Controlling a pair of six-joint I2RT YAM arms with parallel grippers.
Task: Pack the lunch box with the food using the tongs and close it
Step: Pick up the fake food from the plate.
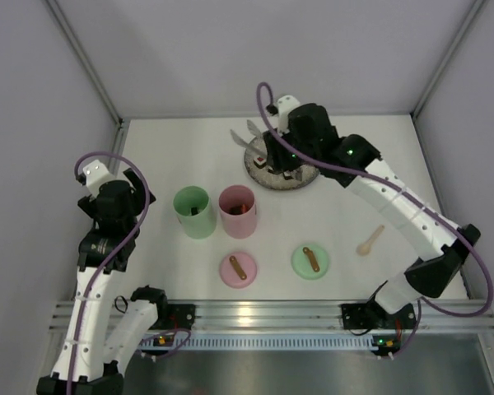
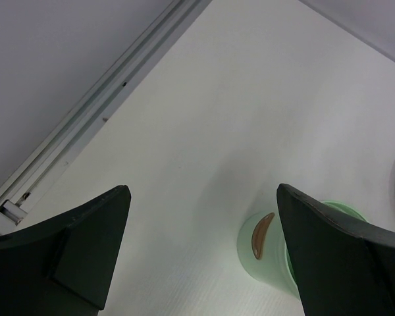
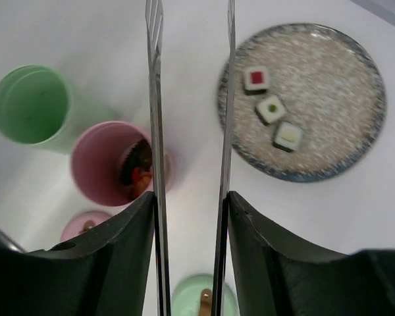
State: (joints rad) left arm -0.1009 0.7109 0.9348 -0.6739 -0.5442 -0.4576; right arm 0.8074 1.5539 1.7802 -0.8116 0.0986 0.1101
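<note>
My right gripper (image 3: 189, 204) is shut on the tongs (image 3: 155, 99), whose two silver arms run up between its fingers and stand apart at the tips. It hovers over the speckled plate (image 1: 306, 178) at the back. Three sushi pieces of the food (image 3: 271, 109) lie on that plate (image 3: 336, 85), to the right of the tong tips. The lunch box stands open as a pink tub (image 3: 102, 172) with food inside and a green tub (image 3: 29, 102). My left gripper (image 2: 204, 194) hangs open over bare table, the green tub (image 2: 266, 253) beside its right finger.
A pink lid (image 1: 238, 268) and a green lid (image 1: 310, 262), each with a brown handle, lie in front of the tubs. A small wooden spoon (image 1: 370, 240) lies to the right. Grey walls close in the table at the back and both sides.
</note>
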